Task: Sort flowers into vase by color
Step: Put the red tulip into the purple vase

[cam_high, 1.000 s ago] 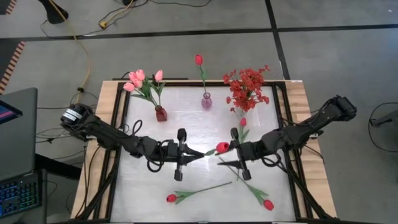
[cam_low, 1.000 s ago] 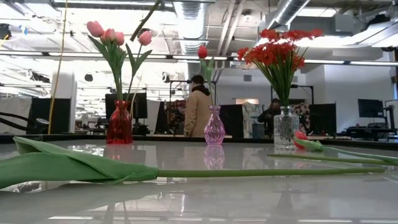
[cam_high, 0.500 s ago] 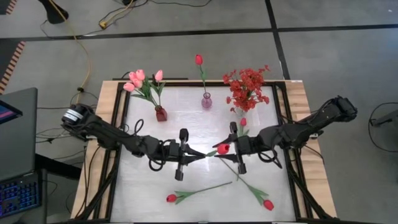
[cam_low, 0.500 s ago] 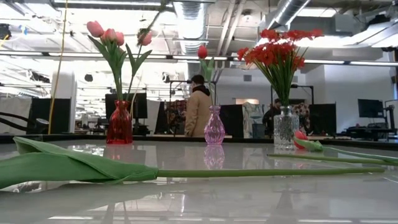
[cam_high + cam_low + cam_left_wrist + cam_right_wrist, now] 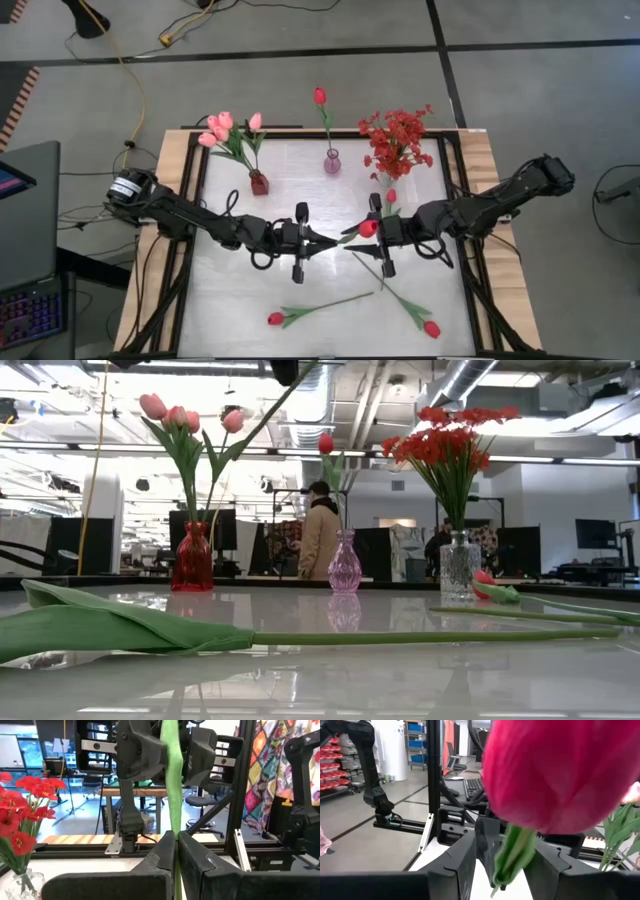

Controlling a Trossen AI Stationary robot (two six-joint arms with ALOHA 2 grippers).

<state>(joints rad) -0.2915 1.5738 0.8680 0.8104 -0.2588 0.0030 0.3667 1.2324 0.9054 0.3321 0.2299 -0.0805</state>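
Observation:
A red tulip [image 5: 367,229] is held in the air between my two grippers. My left gripper [image 5: 322,240] is shut on its green stem [image 5: 173,795]. My right gripper [image 5: 505,855] is open. Its fingers stand on either side of the stem just below the bloom [image 5: 555,775], and I cannot tell whether they touch it. Pink tulips stand in a red vase [image 5: 259,183], one red tulip stands in a purple vase [image 5: 332,162], and red blossoms stand in a glass vase [image 5: 385,180]. Two red tulips [image 5: 275,318] [image 5: 431,328] lie flat on the table. My left gripper pinches the tulip's green stem [image 5: 175,827] between its two fingers [image 5: 162,852], coming level from the table's left side. The stem runs on past the fingertips toward my right gripper. The flower is lifted clear of the table.
A third red tulip [image 5: 391,196] lies by the glass vase. In the low view a long leaf and stem [image 5: 100,625] lie across the near table. The three vases line the far edge, with bare tabletop [image 5: 250,290] near the left. People stand in the room beyond.
My left gripper has moved toward the table's right and slightly toward the far edge, carrying the stem with it. The bloom has shifted right and toward the far edge, closer to my right gripper's body. In the low view the stem now slants lower across the picture.

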